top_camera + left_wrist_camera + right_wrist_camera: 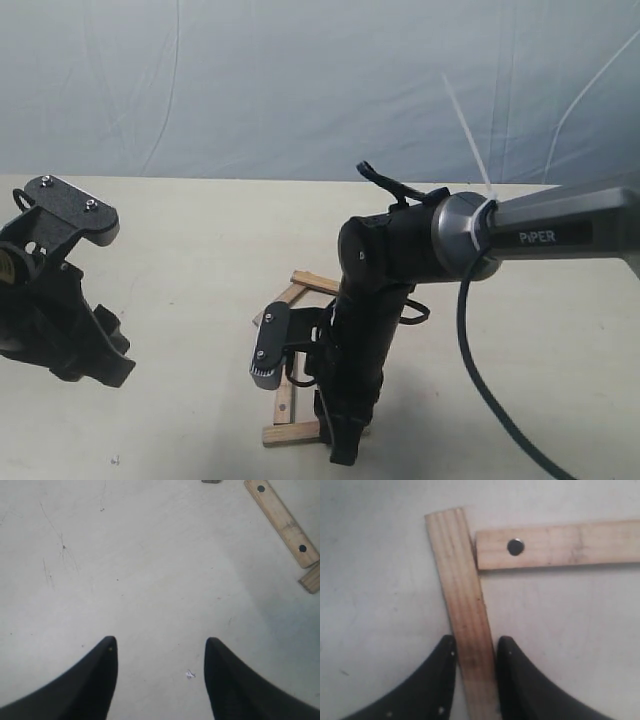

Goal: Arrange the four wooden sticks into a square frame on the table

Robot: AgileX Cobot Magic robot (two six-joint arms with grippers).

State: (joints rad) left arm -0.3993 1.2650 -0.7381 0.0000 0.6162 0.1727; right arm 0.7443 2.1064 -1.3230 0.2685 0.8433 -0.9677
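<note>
Two arms work over the table (180,260), with a wrinkled blue-grey backdrop (300,80) behind it. The right arm (380,260), trailing a dark cable (480,370), reaches down over the sticks and blocks much of them in the exterior view, including the whole right side of the layout.

Right gripper (475,641): its jaws stand narrow, one on each long edge of the near slat (462,580), which lies flat on the table. One finger (445,675) appears to touch the wood. Whether the pair actually clamps it cannot be told. At the slat's free end, the left-side slat (555,545), marked with a dark dot, butts against its edge at roughly a right angle.

Left gripper (160,645): jaws wide apart, nothing between them, bare table beneath. It sits well apart from the sticks, to their left. Its camera sees the left-side slat with two dots, one near each end, at the picture's edge.

Count: four slats are confirmed in the exterior view, namely the near one, the left-side one, a slanted one at the back left and the far slat (316,281).
</note>
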